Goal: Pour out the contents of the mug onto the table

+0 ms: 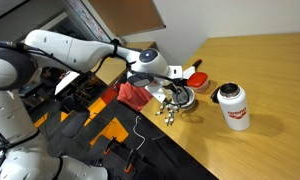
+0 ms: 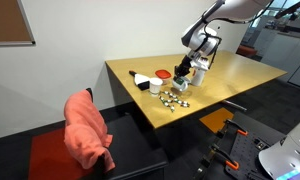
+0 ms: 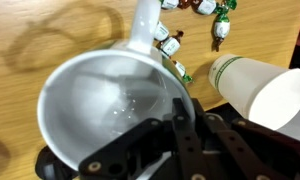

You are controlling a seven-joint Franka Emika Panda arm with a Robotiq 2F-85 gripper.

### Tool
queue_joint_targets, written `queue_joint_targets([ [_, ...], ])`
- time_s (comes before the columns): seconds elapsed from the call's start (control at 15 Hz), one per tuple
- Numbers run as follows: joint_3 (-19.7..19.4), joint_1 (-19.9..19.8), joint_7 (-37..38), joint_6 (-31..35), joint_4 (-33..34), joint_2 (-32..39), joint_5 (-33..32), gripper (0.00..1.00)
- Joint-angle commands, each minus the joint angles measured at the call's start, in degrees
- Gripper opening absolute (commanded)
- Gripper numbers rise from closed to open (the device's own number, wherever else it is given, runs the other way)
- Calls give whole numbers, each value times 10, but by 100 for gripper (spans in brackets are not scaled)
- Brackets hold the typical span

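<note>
The white mug (image 3: 100,100) fills the wrist view, and its shiny inside looks empty. It also shows in both exterior views (image 1: 182,98) (image 2: 182,72), low over the wooden table (image 1: 270,70) (image 2: 240,75). My gripper (image 3: 185,115) is shut on the mug's rim, one finger inside and one outside; it shows in both exterior views (image 1: 168,86) (image 2: 195,66). The contents (image 3: 195,8), small pale shiny bits (image 1: 168,113), lie scattered on the table beside the mug (image 2: 173,98).
A taller white jar with a red label (image 1: 232,105) stands past the mug. A small white cup (image 3: 255,85) (image 2: 155,87) and a red item (image 1: 197,75) (image 2: 163,75) are close by. A red cloth (image 1: 130,95) (image 2: 88,130) hangs on a chair at the table edge.
</note>
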Motion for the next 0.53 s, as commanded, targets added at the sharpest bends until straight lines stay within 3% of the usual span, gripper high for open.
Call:
queue_joint_targets([
  [0.0, 26, -23, 64, 14, 34, 20, -54, 3],
  [0.47, 54, -61, 143, 20, 84, 62, -141, 3],
])
